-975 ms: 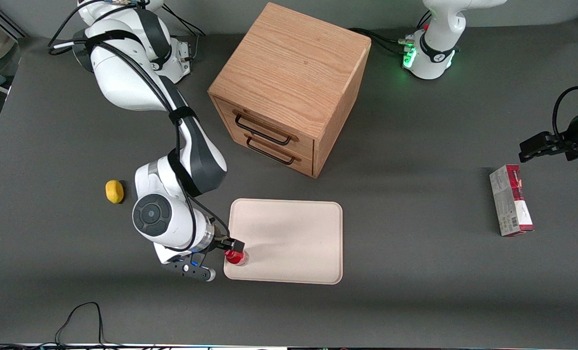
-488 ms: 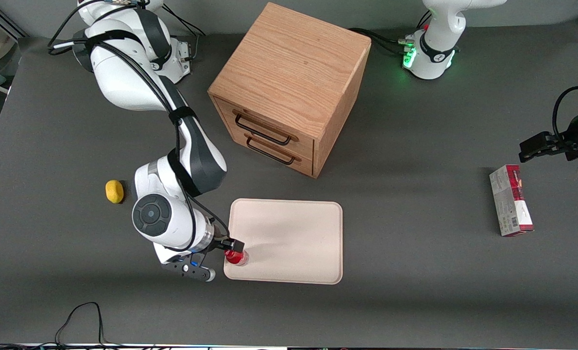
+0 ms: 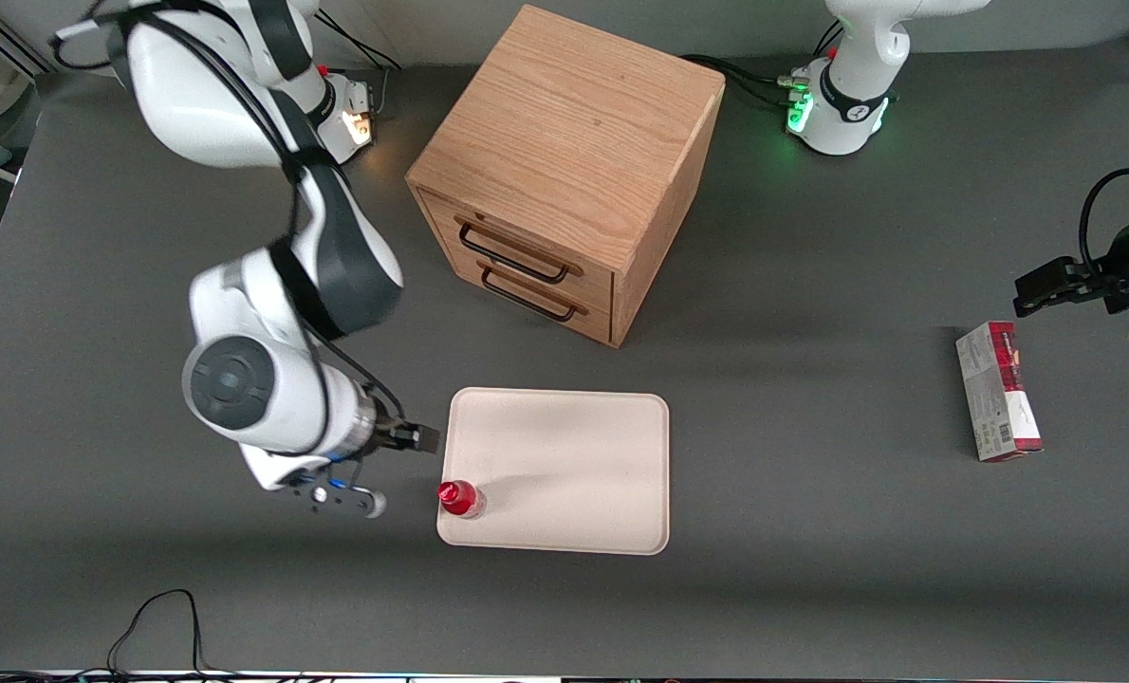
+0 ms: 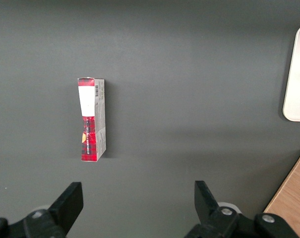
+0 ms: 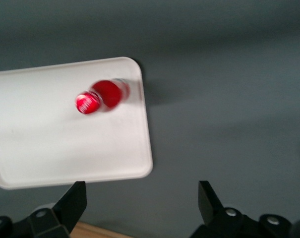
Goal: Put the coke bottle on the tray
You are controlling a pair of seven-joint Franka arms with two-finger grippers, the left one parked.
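The coke bottle (image 3: 459, 498), red cap and red label, stands upright on the cream tray (image 3: 574, 465), in the tray's corner nearest the front camera at the working arm's end. It also shows in the right wrist view (image 5: 101, 96), standing on the tray (image 5: 50, 144). My gripper (image 3: 411, 438) is raised above the table just off the tray's edge, farther from the front camera than the bottle and apart from it. Its fingers are open and empty, with bare table between them in the right wrist view (image 5: 142, 203).
A wooden two-drawer cabinet (image 3: 564, 171) stands farther from the front camera than the tray. A red-and-grey carton (image 3: 998, 391) lies toward the parked arm's end of the table, also in the left wrist view (image 4: 92, 119).
My gripper let go of the bottle and pulled up and away from it, toward the working arm's end. The bottle stays upright on the tray. The arm now hides the yellow object.
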